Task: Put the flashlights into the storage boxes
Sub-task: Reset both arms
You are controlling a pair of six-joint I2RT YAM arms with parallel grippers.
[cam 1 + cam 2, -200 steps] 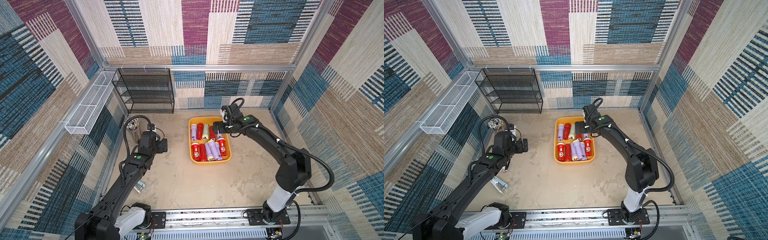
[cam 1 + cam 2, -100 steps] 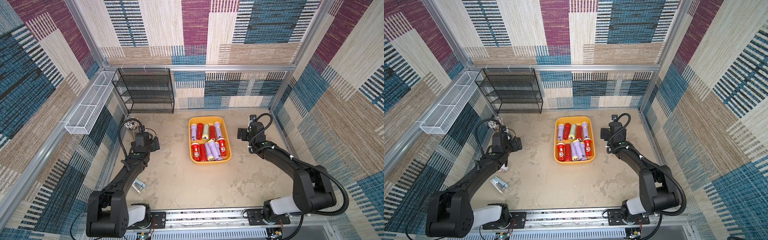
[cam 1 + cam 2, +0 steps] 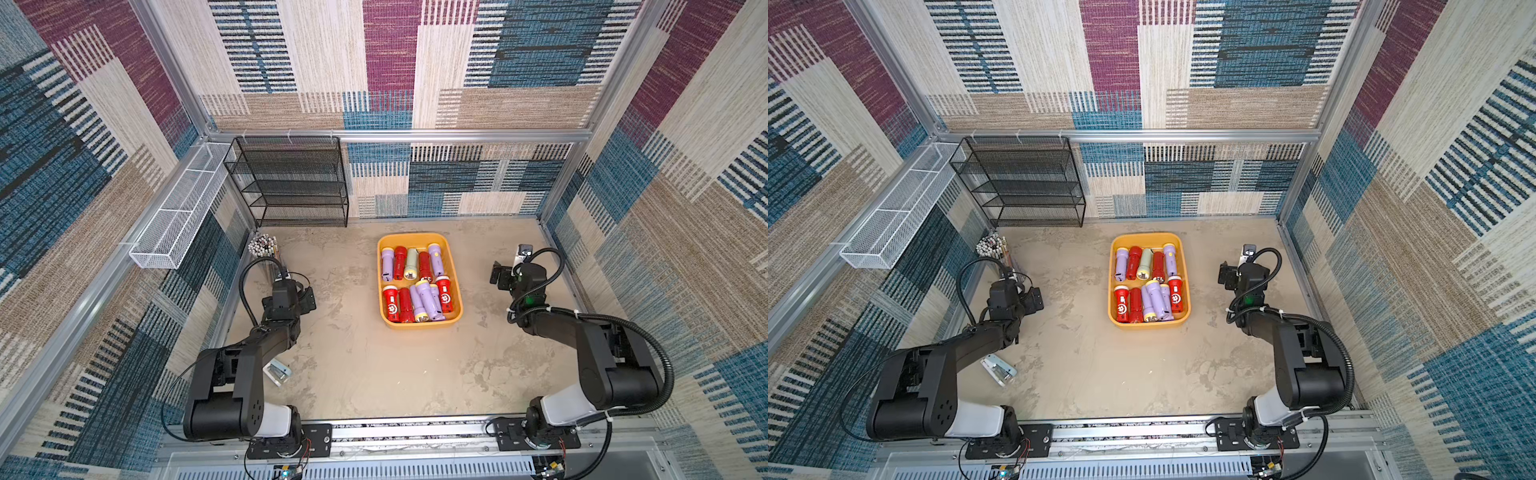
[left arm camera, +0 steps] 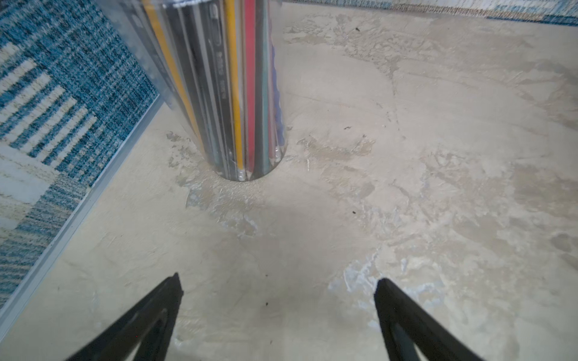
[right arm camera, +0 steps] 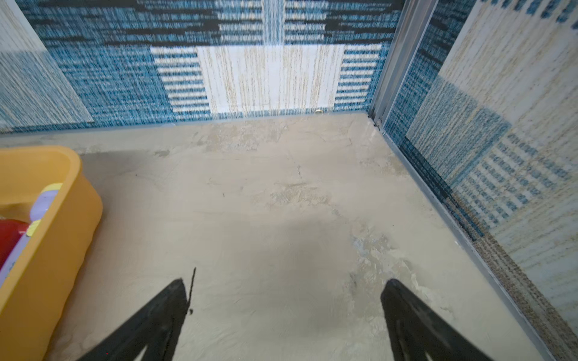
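Lettering that can be read is scarce: the red flashlights (image 3: 391, 303) in the near row carry a round white cog-like emblem on the barrel, too small to make out further, and one dark pencil in the clear tube of pencils (image 4: 237, 93) bears pale print along its shaft, blurred beyond reading.

All the flashlights (image 3: 424, 296) in view, red, lilac and one pale green, lie in two rough rows inside the yellow-orange tray (image 3: 419, 325), which sits on the tabletop toward the middle of the far side in both top views.

The right gripper (image 5: 284, 280) is off to the tray's right, apart from it; its wrist view shows the jaws spread wide over bare tabletop with nothing between them, a rounded corner of the tray and the yellow head of a lilac flashlight at the edge of the picture. The left gripper (image 4: 278, 278) is well apart from the tray on its left, jaws likewise spread and empty, aimed at the foot of the pencil tube by the wall.

Both arms are folded back, elbows low near their bases, forearms reaching forward, wrists tipped down toward the table.
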